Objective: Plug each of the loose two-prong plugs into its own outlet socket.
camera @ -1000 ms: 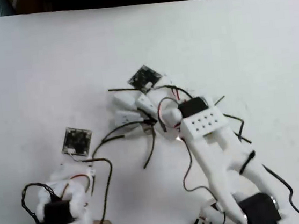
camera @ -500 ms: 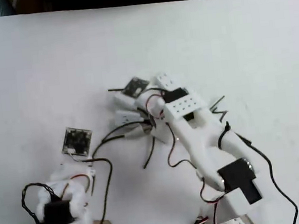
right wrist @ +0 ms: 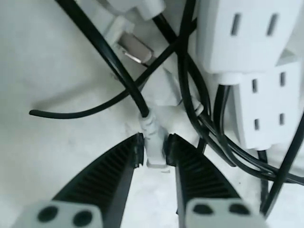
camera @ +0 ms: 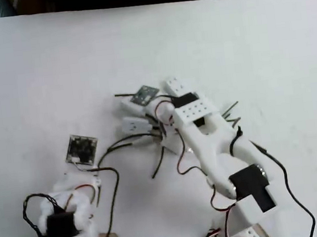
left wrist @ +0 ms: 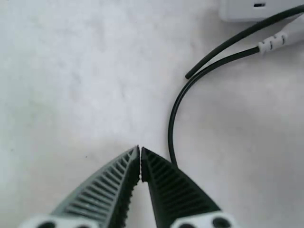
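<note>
The tangle is the main risk. Black cords cross the plug and run under the outlets just beside it, so a lift could drag the whole cluster, or the plug could twist out of the pinch.

The right end effector is narrowed onto the plug's white body, mid-desk. The left end effector is closed on nothing, at the near left corner.

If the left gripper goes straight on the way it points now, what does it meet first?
Probably only the white table: the left gripper, jaws shut, points past the black cable, which lies beside that line. Depth is unclear.
</note>
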Robot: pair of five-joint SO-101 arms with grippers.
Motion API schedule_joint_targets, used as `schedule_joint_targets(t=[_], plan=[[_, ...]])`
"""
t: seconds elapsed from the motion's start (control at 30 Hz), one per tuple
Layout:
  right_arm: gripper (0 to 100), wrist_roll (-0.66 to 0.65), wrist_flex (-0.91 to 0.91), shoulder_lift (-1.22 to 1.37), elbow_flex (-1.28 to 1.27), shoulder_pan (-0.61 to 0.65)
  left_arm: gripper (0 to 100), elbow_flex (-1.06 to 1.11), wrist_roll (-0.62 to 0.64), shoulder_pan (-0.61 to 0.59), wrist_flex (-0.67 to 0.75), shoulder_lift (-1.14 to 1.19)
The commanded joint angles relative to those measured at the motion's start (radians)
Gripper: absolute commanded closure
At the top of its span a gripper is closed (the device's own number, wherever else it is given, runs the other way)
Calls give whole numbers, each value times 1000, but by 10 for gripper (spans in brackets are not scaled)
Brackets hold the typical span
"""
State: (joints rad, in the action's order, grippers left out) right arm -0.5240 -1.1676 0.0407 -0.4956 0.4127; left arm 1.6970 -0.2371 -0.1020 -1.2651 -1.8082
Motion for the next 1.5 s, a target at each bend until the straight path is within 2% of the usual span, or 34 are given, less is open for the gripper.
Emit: schedule_joint_targets(t=[0.0, 0.1, 0.4, 0.67, 0.77, 0.9, 1.47], plan=[[928, -9, -7, -7, 32, 4, 972, -5, 0, 4, 14, -7], [961, -9, -4, -5, 32, 2, 972, -5, 0, -13, 14, -7], [922, -9, -8, 84, 46, 2, 972, -5, 0, -28, 17, -7], [978, -51, -56, 111, 97, -30, 972, -5, 0, -28, 17, -7], [970, -49, -56, 111, 97, -28, 972, -5, 0, -28, 17, -7], [899, -49, -58, 111, 97, -28, 972, -5, 0, -28, 17, -7], [916, -49, -59, 79, 83, -36, 972, -5, 0, -28, 17, -7]])
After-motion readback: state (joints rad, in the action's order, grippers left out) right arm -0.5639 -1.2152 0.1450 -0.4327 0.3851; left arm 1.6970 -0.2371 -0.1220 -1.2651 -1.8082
